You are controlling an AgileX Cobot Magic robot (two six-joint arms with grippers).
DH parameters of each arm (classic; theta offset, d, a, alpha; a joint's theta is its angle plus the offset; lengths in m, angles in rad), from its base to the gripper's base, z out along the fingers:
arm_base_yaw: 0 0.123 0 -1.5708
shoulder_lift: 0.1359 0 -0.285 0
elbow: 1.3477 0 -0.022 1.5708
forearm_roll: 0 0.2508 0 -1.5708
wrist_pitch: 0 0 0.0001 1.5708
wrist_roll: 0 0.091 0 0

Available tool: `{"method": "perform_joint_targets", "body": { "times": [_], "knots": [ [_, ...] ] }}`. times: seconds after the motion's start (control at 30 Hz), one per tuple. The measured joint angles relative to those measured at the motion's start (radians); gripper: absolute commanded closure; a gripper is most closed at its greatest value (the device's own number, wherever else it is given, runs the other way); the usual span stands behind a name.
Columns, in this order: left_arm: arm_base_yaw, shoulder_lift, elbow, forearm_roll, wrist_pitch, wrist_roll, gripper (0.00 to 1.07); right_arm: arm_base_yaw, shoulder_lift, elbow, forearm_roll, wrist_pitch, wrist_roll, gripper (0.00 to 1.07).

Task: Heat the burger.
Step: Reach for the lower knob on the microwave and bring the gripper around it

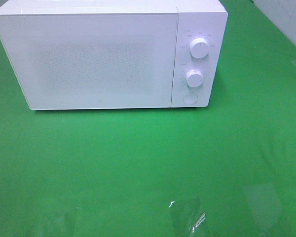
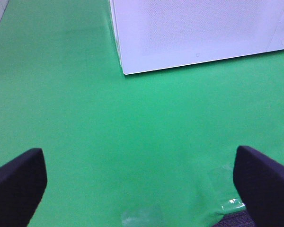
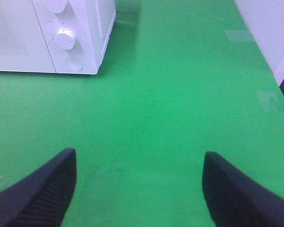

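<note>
Over the green cloth-covered table [image 1: 138, 158], both arms sit low and back from the white box-shaped microwave oven [image 1: 89, 59], with their wrist cameras facing it. The left gripper [image 2: 138, 156] has its dark fingers [image 2: 19, 184] spread wide, with only bare cloth between them. The right gripper [image 3: 139, 158] is likewise parted and grips nothing. Only the wrist views show the grippers. The high view alone shows the whole oven, door shut, with its two white round dials [image 1: 199, 48]. The burger appears in no view, so its place cannot be told.
</note>
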Motion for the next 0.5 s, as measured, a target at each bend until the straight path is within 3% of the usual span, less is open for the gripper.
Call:
{"method": "perform_joint_targets", "body": {
  "times": [0.5],
  "knots": [
    [0.0, 0.0, 0.0, 0.0, 0.0, 0.0, 0.07, 0.0, 0.0, 0.0, 0.0, 0.0, 0.0, 0.37]
  ]
}}
